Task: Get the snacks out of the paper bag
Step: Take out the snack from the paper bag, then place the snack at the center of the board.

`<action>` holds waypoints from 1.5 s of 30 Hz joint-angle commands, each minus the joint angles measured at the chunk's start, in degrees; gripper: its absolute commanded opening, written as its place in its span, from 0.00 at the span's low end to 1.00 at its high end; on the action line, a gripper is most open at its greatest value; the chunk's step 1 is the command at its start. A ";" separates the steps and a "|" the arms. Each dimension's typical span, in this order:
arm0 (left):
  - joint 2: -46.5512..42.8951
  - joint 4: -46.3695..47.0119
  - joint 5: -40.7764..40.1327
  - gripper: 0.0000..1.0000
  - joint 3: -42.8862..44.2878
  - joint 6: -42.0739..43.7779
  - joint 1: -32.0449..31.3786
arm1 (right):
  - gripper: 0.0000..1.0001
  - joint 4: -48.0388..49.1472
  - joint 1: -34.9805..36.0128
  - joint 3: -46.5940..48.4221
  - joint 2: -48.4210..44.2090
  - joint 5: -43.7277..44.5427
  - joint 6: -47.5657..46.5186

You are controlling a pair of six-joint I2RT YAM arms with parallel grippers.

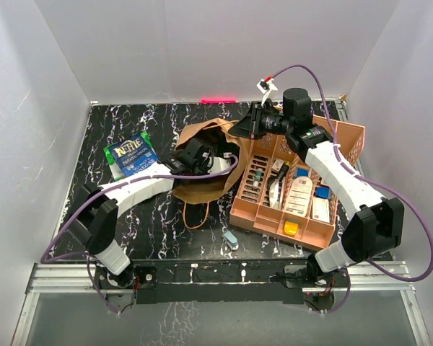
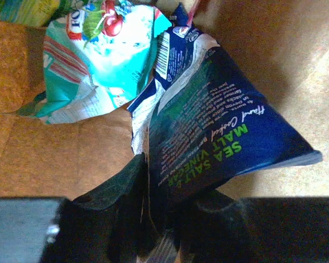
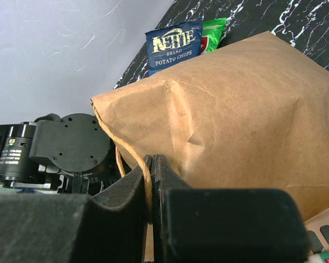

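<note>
Blue-green foil "Kettle" chip packet (image 1: 132,154): out, nine o'clock of brown kraft paper bag (image 1: 206,189). Left gripper (image 2: 162,203): inside bag, jaws clamped on dark-blue foil packet (image 2: 219,142), mid-extraction. Right gripper (image 3: 152,167): pinched shut on bag rim, two o'clock; next, likely left gripper's withdrawal through mouth.

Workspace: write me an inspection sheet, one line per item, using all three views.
Surface: black marbled table.
Job's things: paper bag lying mid-table; Kettle chip bag and green packet out on the table; dark blue vinegar packet and teal packet inside the bag.
Clutter: orange tray holding small items; pale-blue capsule near the front edge.
Grippers: left gripper shut on the dark blue vinegar packet; right gripper shut on the bag's rim.
Cables: purple cables loop off both arms.
Surroundings: white walls; pink strip at the back edge.
</note>
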 commanded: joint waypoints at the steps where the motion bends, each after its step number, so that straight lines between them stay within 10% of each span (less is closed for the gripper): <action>1: -5.40 -0.80 1.90 0.19 2.07 -2.03 -0.32 | 0.07 0.32 -0.25 1.02 -2.12 0.69 -1.21; 5: -9.79 -2.99 3.78 0.00 1.52 -4.67 -0.63 | 0.07 0.45 -0.22 0.88 -1.95 0.62 -1.12; 25: -38.17 -17.78 7.80 0.00 12.98 -27.53 -1.81 | 0.07 0.76 -0.32 1.58 -1.11 1.00 -0.50; 45: -38.02 -8.52 -36.67 0.00 8.86 -29.56 0.16 | 0.07 0.43 -0.29 0.51 -1.63 1.43 -0.92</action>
